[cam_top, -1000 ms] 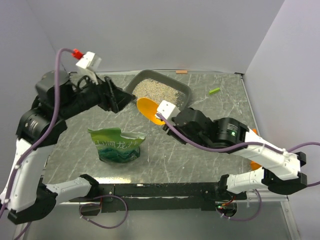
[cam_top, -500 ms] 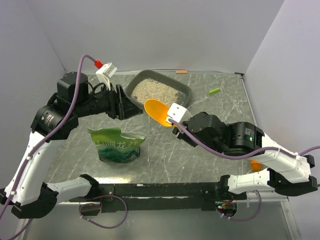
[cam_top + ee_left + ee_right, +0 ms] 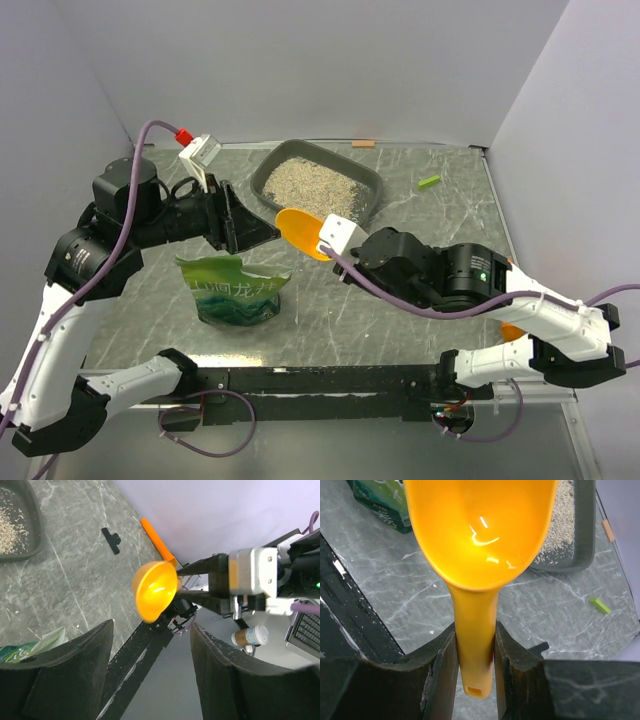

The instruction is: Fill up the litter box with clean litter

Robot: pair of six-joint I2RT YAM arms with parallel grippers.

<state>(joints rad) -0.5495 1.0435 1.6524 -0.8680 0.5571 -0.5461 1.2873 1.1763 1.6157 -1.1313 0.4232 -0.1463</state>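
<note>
The litter box [image 3: 366, 182] is a dark-grey tray at the back centre, holding beige clean litter [image 3: 310, 180]; both also show in the right wrist view, the tray [image 3: 583, 540] and the litter [image 3: 559, 527]. My right gripper [image 3: 474, 636] is shut on the handle of an empty orange scoop [image 3: 482, 530]. It holds the scoop [image 3: 298, 230] above the table just in front of the box. My left gripper [image 3: 250, 226] is open and empty, just left of the scoop bowl [image 3: 155, 591]. A green glossy bag [image 3: 235, 290] stands open below it.
A small green stick [image 3: 429, 182] lies right of the box. A black clip [image 3: 111, 540] and a second orange handle [image 3: 157, 542] lie on the table. A strip of tape [image 3: 363, 143] sits at the back edge. Walls close in at the left, back and right.
The scoop rose to the right, then came back left and lower, toward the bag. My left gripper swung right, then dropped slightly toward the near side, still open.
</note>
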